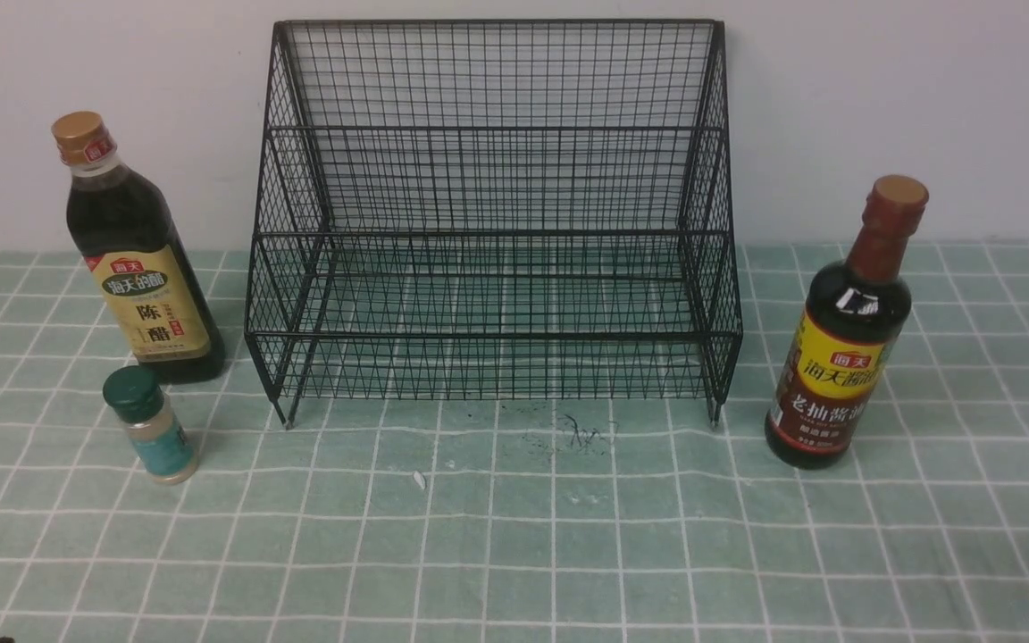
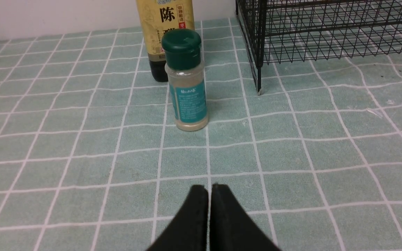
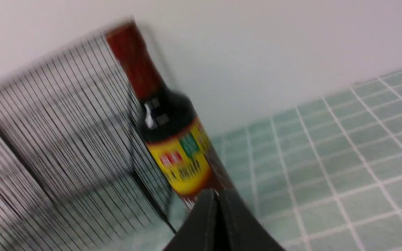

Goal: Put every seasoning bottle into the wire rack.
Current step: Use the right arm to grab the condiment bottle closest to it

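The black wire rack (image 1: 492,232) stands empty against the back wall. To its left are a tall dark bottle with a gold cap and beige label (image 1: 135,259) and, in front of it, a small green-capped shaker with a teal label (image 1: 150,425). To the rack's right stands a dark bottle with a brown-red neck and yellow-and-maroon label (image 1: 840,339). Neither arm shows in the front view. In the left wrist view, my left gripper (image 2: 209,188) is shut and empty, well short of the shaker (image 2: 186,80). In the blurred right wrist view, my right gripper (image 3: 217,192) is shut and empty, before the yellow-labelled bottle (image 3: 169,136).
A green checked cloth (image 1: 514,536) covers the table, with small dark marks (image 1: 581,433) in front of the rack. A plain white wall (image 1: 881,107) runs behind everything. The rack's corner leg (image 2: 258,89) shows near the shaker in the left wrist view.
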